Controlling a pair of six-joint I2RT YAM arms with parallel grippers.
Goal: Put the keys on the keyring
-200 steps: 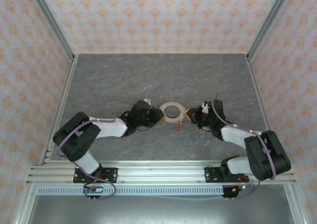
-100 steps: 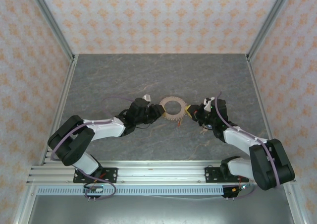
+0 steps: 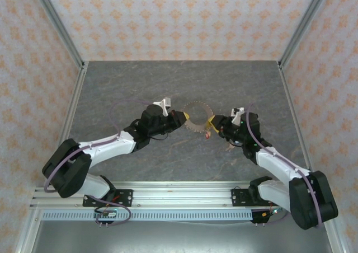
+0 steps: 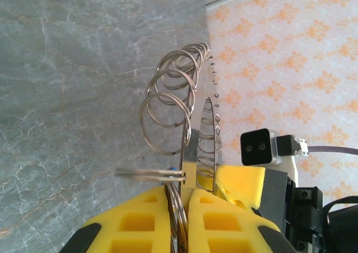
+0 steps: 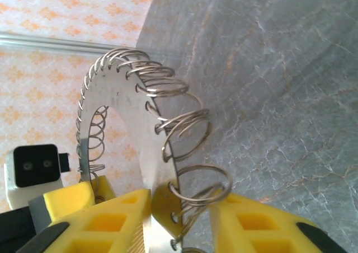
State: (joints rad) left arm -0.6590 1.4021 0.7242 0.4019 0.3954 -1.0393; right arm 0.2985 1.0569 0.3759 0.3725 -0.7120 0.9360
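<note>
The keyring, a grey disc rimmed with small wire loops, hangs above the grey table between both grippers. My left gripper is shut on its left edge and my right gripper is opening around its right edge. In the left wrist view the keyring stands edge-on, and the left gripper pinches its rim between yellow foam pads. In the right wrist view the keyring shows its flat face, and the right gripper's fingers stand apart around disc and loops. A small red key dangles under the ring. The other keys cannot be made out.
The grey stone-patterned table spreads behind and on both sides of the grippers. Patterned walls with metal corner posts close it in. The right arm's wrist camera sits just beyond the ring.
Both grippers have carried the keyring up off the table. The arms are stretched further out. The left grip has held; the right one is opening.
</note>
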